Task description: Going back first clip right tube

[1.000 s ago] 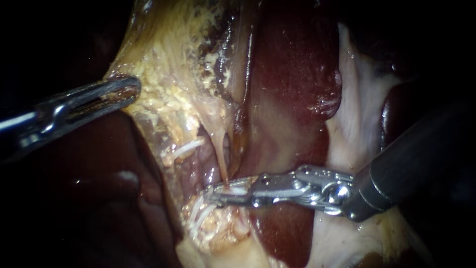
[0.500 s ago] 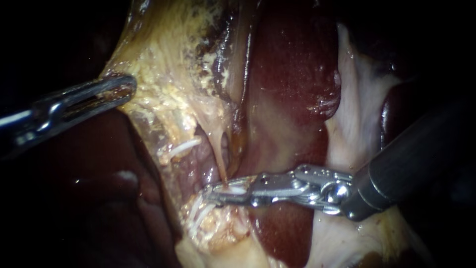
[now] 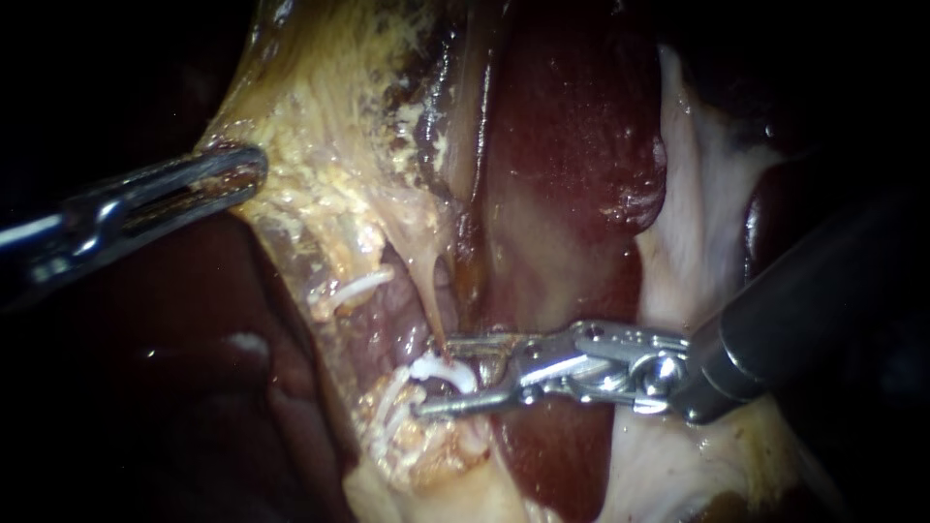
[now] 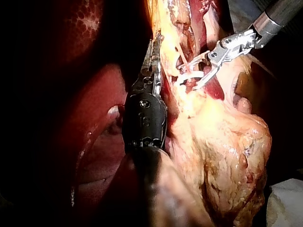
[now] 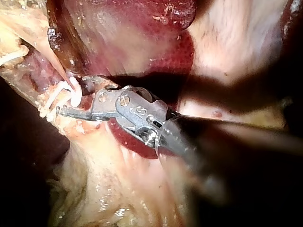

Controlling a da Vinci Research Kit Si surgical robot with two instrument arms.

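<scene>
White clip point(image 3: 444, 369) sits on the thin tube point(image 3: 433, 305) near six o'clock, between the right instrument's point(image 3: 435, 377) parted jaws, while the left instrument point(image 3: 247, 169), at ten o'clock, clamps yellow tissue point(image 3: 320, 145).

The left instrument point(image 3: 242, 170) and right instrument point(image 3: 436, 375) have dark shafts, silver tips.

Left instrument point(image 3: 254, 167) cut off at endoscope edge, right instrument point(image 5: 71, 96) shaft blurred in wrist view
</scene>
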